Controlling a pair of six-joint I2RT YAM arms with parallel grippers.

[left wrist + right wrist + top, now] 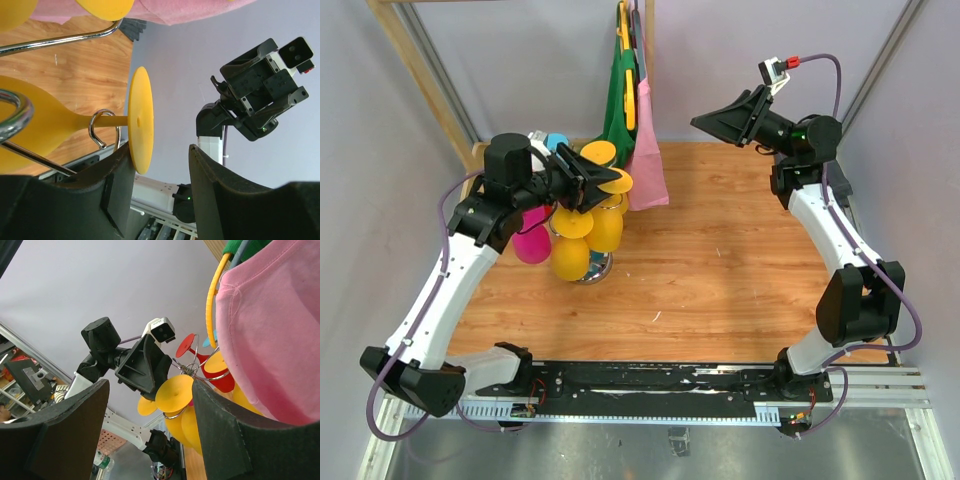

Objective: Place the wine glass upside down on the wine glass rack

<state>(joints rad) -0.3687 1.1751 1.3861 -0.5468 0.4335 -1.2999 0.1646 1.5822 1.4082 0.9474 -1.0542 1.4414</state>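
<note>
The chrome wine glass rack (595, 268) stands at the left of the wooden table with several plastic glasses hanging upside down on it, yellow, pink and red. In the left wrist view a yellow wine glass (55, 125) hangs by its stem in a curled chrome hook (102, 129). Its round foot (140, 125) rests against my left gripper's inner finger (117, 170). My left gripper (160, 150) is open at the rack's top (600, 178). My right gripper (720, 120) is open, empty and raised at the back right, apart from the rack (192, 371).
A pink cloth (645, 150) and a green garment (620, 90) hang on hangers from a wooden rail frame (420, 80) just behind the rack. A pink glass (532, 240) hangs on the rack's left side. Grey walls close in the table.
</note>
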